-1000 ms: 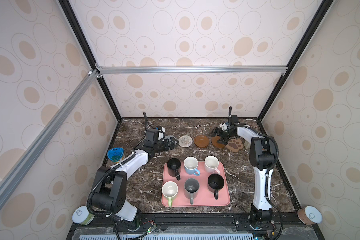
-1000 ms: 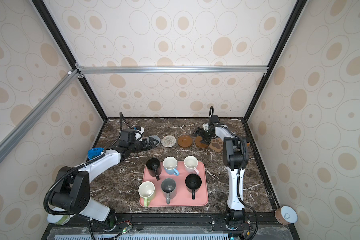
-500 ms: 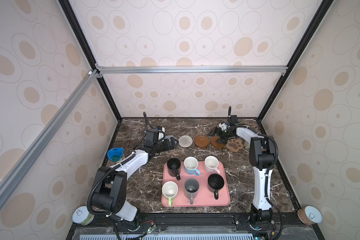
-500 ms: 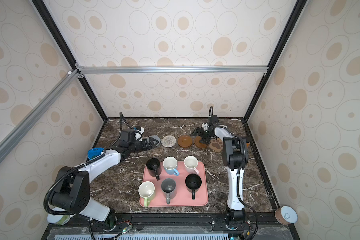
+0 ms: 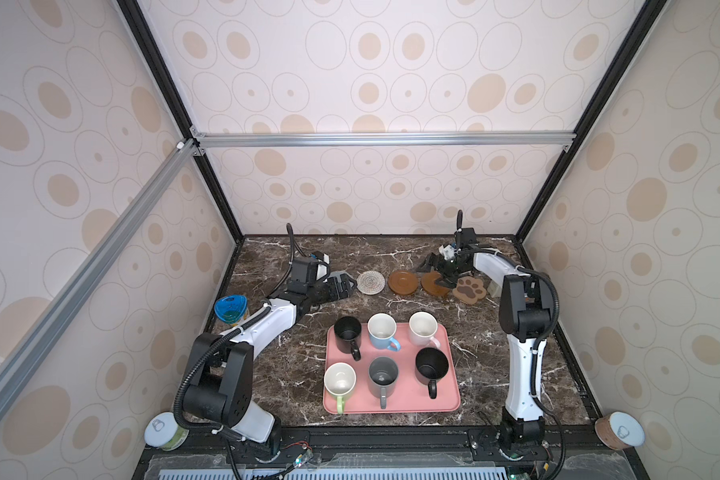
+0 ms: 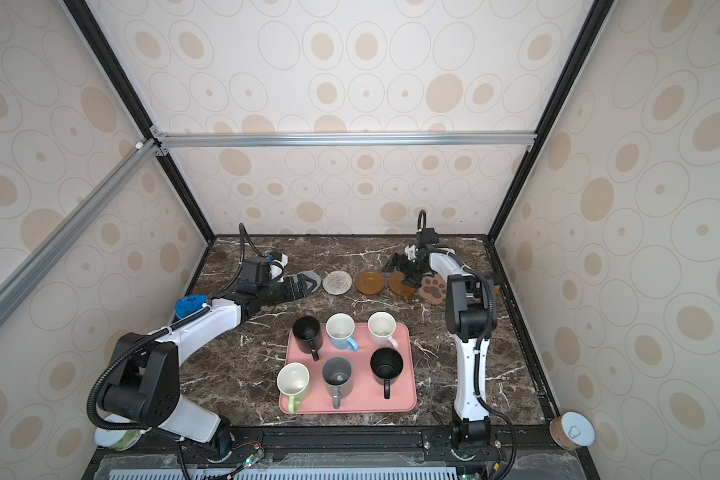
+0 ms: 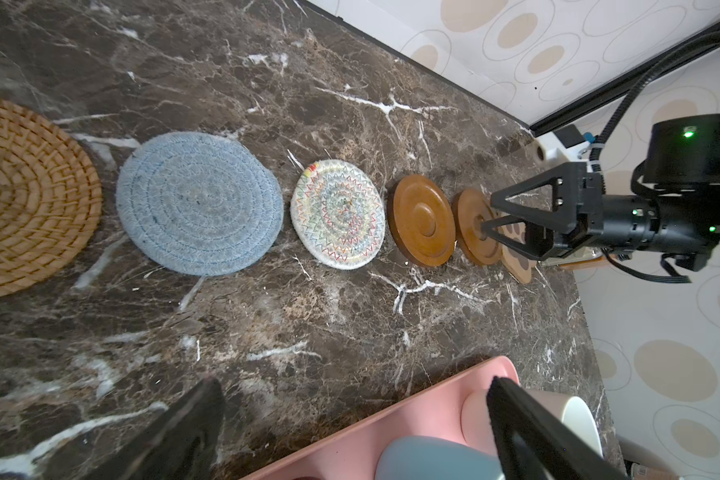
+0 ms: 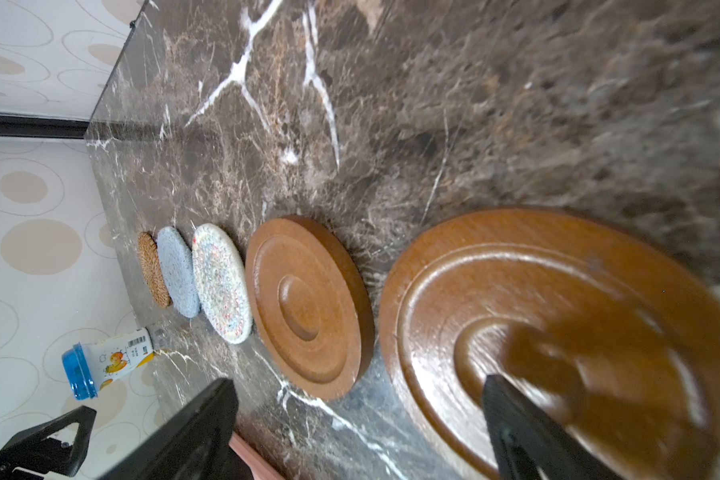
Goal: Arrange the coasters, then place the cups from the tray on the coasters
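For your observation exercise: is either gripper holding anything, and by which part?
Nothing is held: left gripper and right gripper both open, the right at a wooden coaster.

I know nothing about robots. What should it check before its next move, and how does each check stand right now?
1. Six coasters laid in a row, from the rattan coaster to the paw coaster: ok.
2. Gap between the paw coaster and the wooden disc beside it: cannot tell; they may touch.
3. Jaws of the right gripper open, holding nothing: ok.
4. Jaws of the right gripper clear of that wooden disc: cannot tell.
5. Jaws of the left gripper open and empty: ok.
6. All six cups upright on the tray: ok.
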`<state>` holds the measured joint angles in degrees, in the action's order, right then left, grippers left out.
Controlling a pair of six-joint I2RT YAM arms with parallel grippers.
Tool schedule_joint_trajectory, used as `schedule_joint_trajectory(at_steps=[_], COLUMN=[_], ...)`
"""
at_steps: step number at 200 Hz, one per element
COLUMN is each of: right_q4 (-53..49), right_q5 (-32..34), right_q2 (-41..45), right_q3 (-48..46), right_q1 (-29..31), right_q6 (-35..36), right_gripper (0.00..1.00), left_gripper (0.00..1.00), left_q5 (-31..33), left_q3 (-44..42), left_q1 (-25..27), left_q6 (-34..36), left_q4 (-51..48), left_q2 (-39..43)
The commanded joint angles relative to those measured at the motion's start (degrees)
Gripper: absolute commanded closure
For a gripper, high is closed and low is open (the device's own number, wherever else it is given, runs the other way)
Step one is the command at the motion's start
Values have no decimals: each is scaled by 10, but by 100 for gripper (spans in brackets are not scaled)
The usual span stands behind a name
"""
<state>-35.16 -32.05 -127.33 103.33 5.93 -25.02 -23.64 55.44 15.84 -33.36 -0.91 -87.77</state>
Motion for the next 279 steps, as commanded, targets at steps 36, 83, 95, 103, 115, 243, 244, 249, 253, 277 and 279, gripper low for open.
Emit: schedule_joint_trajectory(at_steps=[36,83,95,103,115,243,244,249,253,277,279], right_q4=[-111,-129,-141,-152,-169,-235,-235,-234,-233,-218,-216], right_q5=[136,207,220,229,242,308,308,310,312,311,311], right_q2=[191,370,412,439,479,606,606,602,600,585,583], right_q3=[-14,-165,-200,-220,-249,-422,-423,-425,-427,-441,-442], right_q1=[2,3,4,5,9,226,228,235,241,266,268], right_q6=[104,119,119,119,113,-39,-39,-44,-47,-61,-62], right_gripper=[2,2,2,2,2,5,5,5,6,7,7], left_gripper=[0,0,0,0,0,0,0,0,0,0,0], left_q5=[27,56,65,73,83,139,138,138,139,142,142], left_q3=[16,1,-3,-4,-5,-41,-40,-43,-45,-52,-52], left_q1=[-3,-11,-12,-12,-14,-16,-15,-16,-16,-15,-15], left_q6=[-5,-13,-12,-11,-8,-21,-21,-22,-24,-28,-29], left_q4=[-1,6,5,1,-7,-75,-75,-76,-76,-80,-80], left_q2=[38,74,84,90,99,182,183,185,187,194,194])
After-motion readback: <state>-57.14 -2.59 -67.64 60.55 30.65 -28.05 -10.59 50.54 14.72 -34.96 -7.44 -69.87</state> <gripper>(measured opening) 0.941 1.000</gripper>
